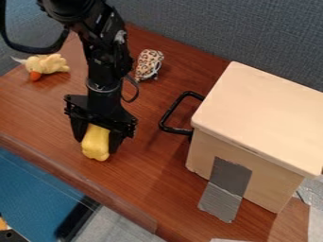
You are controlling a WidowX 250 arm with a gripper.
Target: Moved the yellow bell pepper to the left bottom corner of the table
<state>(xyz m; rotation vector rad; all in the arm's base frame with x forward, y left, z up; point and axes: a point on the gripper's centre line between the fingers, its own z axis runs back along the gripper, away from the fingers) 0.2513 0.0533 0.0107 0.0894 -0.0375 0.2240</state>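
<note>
The arm drops in from the upper left, and its black hand hangs over the near left part of the wooden bench. Its two fingers are parted only as far as the yellow bell pepper between them, closed on its sides, with the lower end poking out below. The pepper is close to the bench's front edge; whether it touches the wood, I can't tell.

Behind and to the left of the hand lies a pale yellow plush toy with an orange bit on it. A spotted plush toy sits farther back, just right of the arm. Over on the right stands a big pale box, its black handle facing the arm, and grey tape runs down its front onto the bench.
</note>
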